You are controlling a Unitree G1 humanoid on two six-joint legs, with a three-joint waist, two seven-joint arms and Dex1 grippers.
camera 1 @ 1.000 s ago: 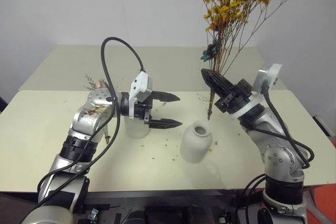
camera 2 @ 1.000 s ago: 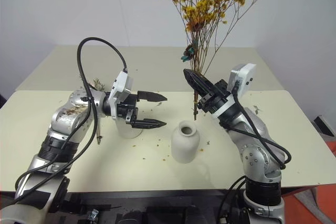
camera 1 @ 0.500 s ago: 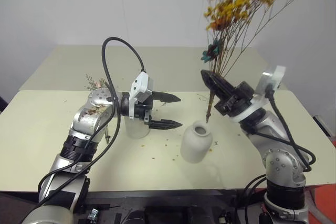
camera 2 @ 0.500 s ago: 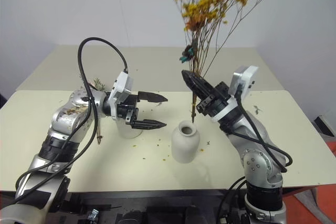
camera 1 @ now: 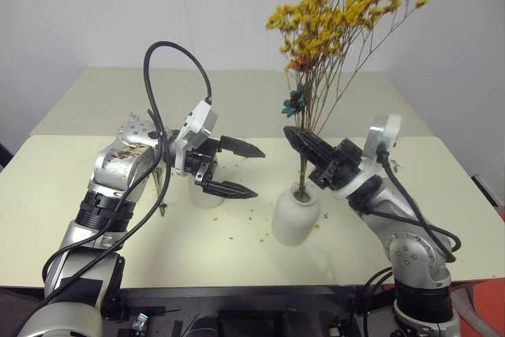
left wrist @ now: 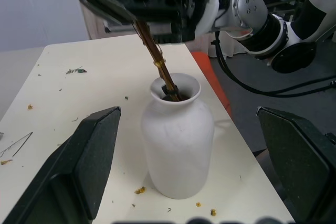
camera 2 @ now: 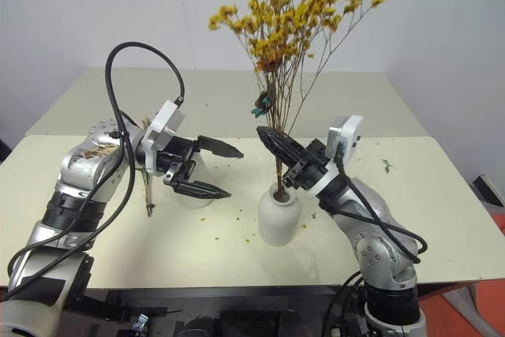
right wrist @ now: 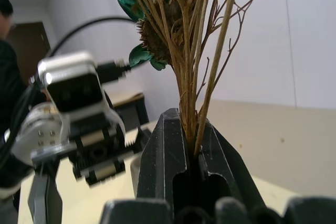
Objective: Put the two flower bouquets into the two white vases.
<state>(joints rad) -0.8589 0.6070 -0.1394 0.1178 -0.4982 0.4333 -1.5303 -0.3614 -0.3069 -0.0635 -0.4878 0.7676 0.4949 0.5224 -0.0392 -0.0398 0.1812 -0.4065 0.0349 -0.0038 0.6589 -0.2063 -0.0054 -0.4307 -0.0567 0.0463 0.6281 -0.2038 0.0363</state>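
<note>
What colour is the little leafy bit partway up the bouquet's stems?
Teal green leafy bit, clearest in the right wrist view.

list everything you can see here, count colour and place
yellow bouquet: 1, yellow-orange on brown stems, stem ends in squat vase mouth
squat vase: 1, white, table centre
second vase: 1, white, behind left gripper
grey-green sprig: 1, partly hidden by left arm
table: 1, cream, crumbs scattered
person: 1, dark clothes, beyond the left arm
left gripper: 1, black, open beside squat vase
right gripper: 1, black, shut on yellow bouquet stems
</note>
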